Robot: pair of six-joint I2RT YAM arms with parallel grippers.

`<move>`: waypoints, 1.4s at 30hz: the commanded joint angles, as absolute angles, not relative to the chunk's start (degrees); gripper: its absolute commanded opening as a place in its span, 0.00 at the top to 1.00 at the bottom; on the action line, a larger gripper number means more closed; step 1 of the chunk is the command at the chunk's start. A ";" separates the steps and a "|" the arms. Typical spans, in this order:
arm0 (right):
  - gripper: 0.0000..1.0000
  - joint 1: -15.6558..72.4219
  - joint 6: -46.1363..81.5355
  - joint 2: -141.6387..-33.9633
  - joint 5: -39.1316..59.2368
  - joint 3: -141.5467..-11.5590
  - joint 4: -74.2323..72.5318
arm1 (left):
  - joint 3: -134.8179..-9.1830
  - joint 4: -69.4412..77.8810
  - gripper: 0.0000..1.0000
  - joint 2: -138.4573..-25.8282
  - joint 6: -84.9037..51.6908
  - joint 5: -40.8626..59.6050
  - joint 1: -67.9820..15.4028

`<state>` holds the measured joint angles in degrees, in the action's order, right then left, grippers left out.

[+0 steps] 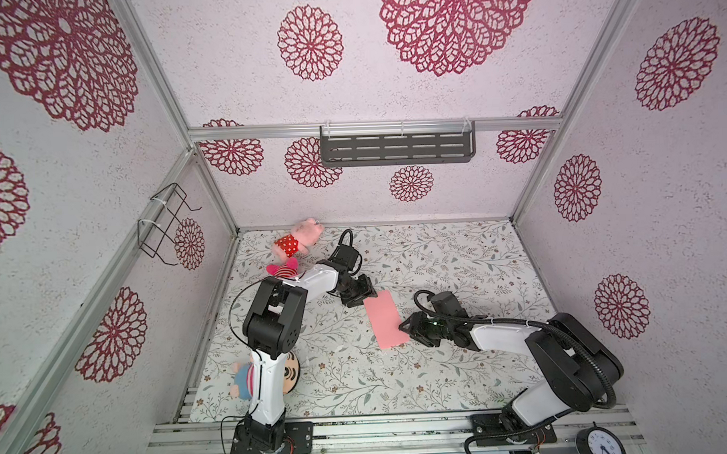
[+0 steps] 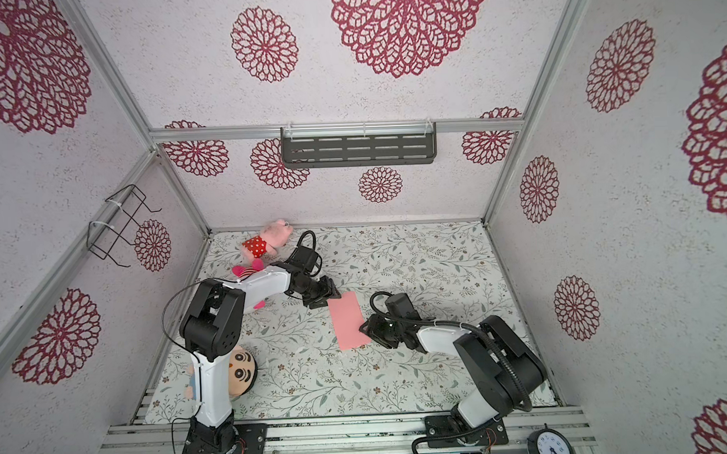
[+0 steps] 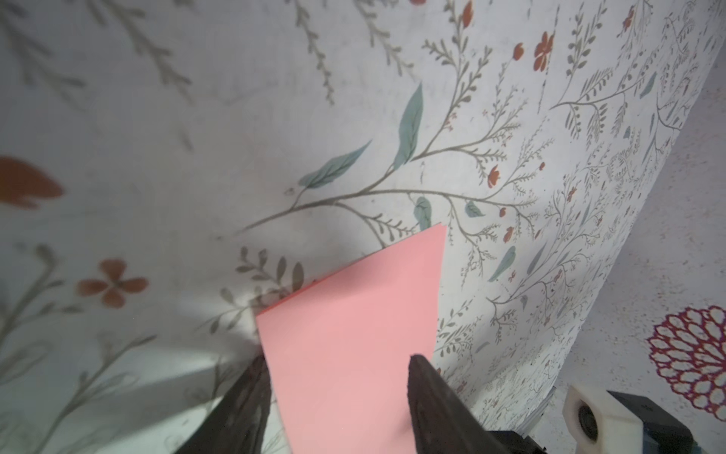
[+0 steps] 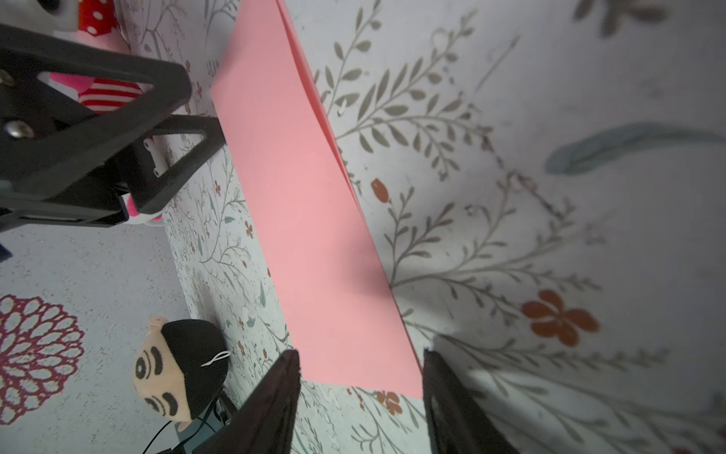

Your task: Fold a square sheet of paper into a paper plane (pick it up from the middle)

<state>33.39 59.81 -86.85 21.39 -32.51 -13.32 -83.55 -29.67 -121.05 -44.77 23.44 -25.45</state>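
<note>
The square sheet of paper [image 1: 386, 318] [image 2: 348, 320] lies flat mid-table, light pink and folded into a long rectangle. Two layers show along one long edge in the right wrist view [image 4: 314, 216]. No paper plane shape shows. My left gripper [image 1: 363, 299] [image 2: 330, 298] is low at the paper's far left end. Its jaws are open and straddle that end [image 3: 338, 359], with pink paper [image 3: 353, 334] between them. My right gripper [image 1: 403, 328] [image 2: 363, 330] is at the near right end, also open, with its fingers either side of the paper's short edge [image 4: 361, 353].
A pig plush in a red dotted dress [image 1: 295, 241] and a striped pink plush [image 1: 282, 270] lie at the back left, behind the left arm. A boy-head plush [image 1: 292, 374] [image 4: 180, 365] lies by the left arm's base. A dark shelf [image 1: 396, 148] hangs on the back wall.
</note>
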 commanded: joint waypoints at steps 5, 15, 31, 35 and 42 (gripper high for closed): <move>0.44 31.38 59.86 -81.34 18.72 -31.20 -14.53 | -85.92 -34.70 0.37 -117.09 -42.26 15.35 -25.01; 0.42 31.38 60.20 -84.09 22.83 -31.40 -18.22 | -76.11 -22.21 0.43 -111.19 -51.94 26.76 -27.10; 0.43 31.38 58.61 -87.15 26.49 -31.81 -17.43 | -79.13 -26.97 0.49 -120.51 -48.91 23.66 -27.64; 0.43 31.38 56.50 -87.06 26.69 -32.58 -14.54 | -77.81 -26.73 0.49 -120.72 -49.21 23.55 -27.31; 0.44 31.44 55.98 -89.18 28.18 -33.57 -14.94 | -76.64 -26.50 0.49 -120.79 -49.04 23.91 -27.00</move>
<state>31.64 57.54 -88.25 26.61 -31.92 -15.20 -78.46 -24.73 -119.15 -49.36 25.26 -27.27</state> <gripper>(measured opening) 0.558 0.512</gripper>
